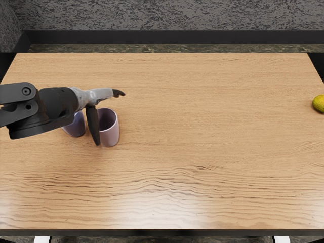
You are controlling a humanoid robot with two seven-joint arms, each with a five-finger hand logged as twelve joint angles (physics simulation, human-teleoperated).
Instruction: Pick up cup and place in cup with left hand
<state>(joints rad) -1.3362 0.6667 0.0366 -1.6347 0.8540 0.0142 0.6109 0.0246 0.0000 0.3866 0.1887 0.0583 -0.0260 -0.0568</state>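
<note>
Left hand [97, 96] open wide, holding nothing; pink cup [110, 135] upright on table [202, 126] beside thumb [93, 125], blue cup [76, 127] partly hidden behind arm [54, 107]. We should lower fingers [118, 93] around pink cup before closing gently.

"Where did we look from?"

"Our head view sat above the near side of the table [212, 136]."

"Which way did we face?"

"We faced down at a slant, across the table to the grey wall [177, 15] beyond, near enough that the table filled most of our frame."
</note>
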